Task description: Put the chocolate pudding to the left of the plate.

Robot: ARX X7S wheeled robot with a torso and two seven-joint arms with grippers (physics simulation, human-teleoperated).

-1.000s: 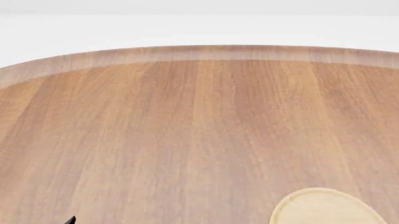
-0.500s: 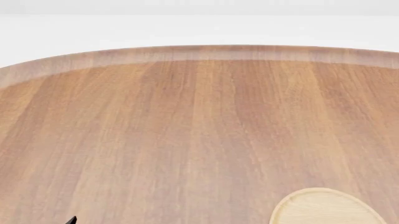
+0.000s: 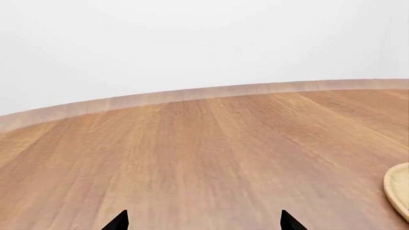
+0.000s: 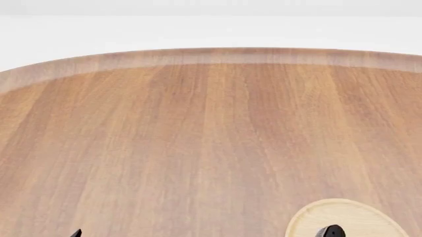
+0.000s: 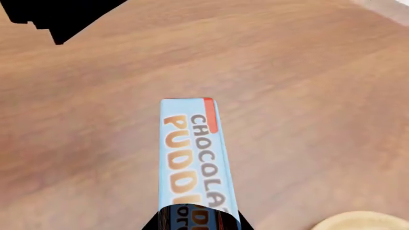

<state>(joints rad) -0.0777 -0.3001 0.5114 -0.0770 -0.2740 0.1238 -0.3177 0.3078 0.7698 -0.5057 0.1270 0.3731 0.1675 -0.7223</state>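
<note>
In the right wrist view, the chocolate pudding (image 5: pixel 191 153), a narrow carton with a light-blue face and a red corner, juts out over the wooden table. My right gripper (image 5: pixel 199 221) is shut on its near end. The light-tan plate (image 5: pixel 357 221) shows at the corner beside the carton. From the head view the plate (image 4: pixel 349 215) lies at the bottom right, and a dark part of the right gripper (image 4: pixel 329 231) pokes up over its near side. My left gripper (image 3: pixel 204 223) is open with only bare table between its fingertips (image 3: pixel 118 221). The plate's rim (image 3: pixel 399 189) shows off to one side.
The round wooden table (image 4: pixel 197 138) has a raised curved rim (image 4: pixel 211 55) at the far side, with white wall beyond. A black piece of the left arm (image 5: pixel 57 14) shows in the right wrist view. A tip of the left gripper (image 4: pixel 76 233) sits at the head view's lower left.
A dark part of the right gripper has come into the head view over the plate's near side. The left tip and the plate have not moved.
</note>
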